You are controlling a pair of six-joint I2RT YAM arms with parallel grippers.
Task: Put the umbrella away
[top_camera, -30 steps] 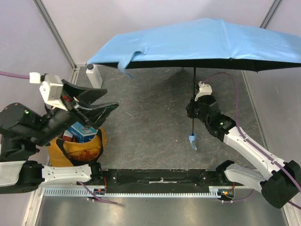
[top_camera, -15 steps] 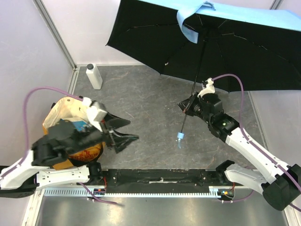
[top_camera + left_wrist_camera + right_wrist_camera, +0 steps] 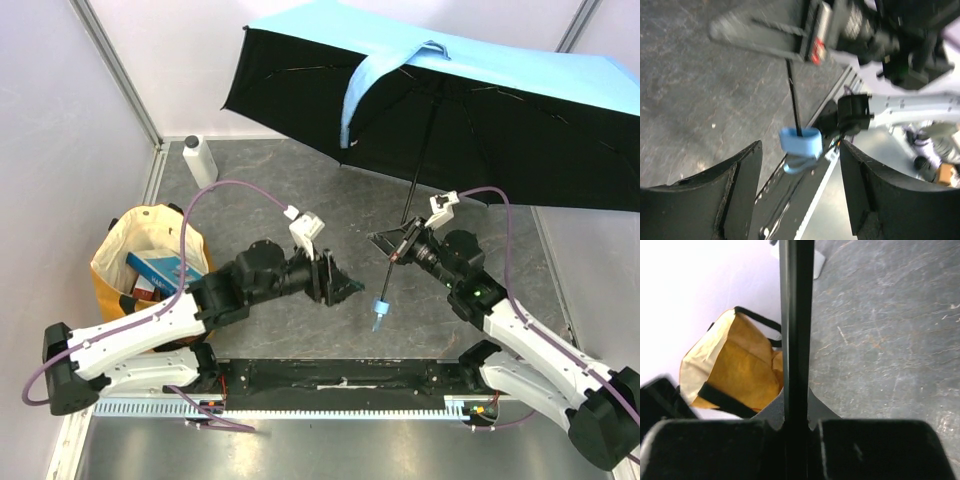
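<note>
Umbrella (image 3: 500, 110) open, canopy tilted high over far right of table (image 3: 300, 200), black shaft slanting down to blue handle (image 3: 379, 315). Right gripper (image 3: 397, 243) clamped on shaft, arm stretched forward-left. Left gripper (image 3: 338, 283) points right at handle, jaws apart, near, not touching. Tote bag (image 3: 108, 255) at left; box print inside unreadable.

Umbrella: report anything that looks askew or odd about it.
The umbrella is fully open and tilted, with its black underside showing. It is held aloft by the right gripper, which is shut on its shaft. A loose blue fabric flap drapes over the canopy's rim.
</note>
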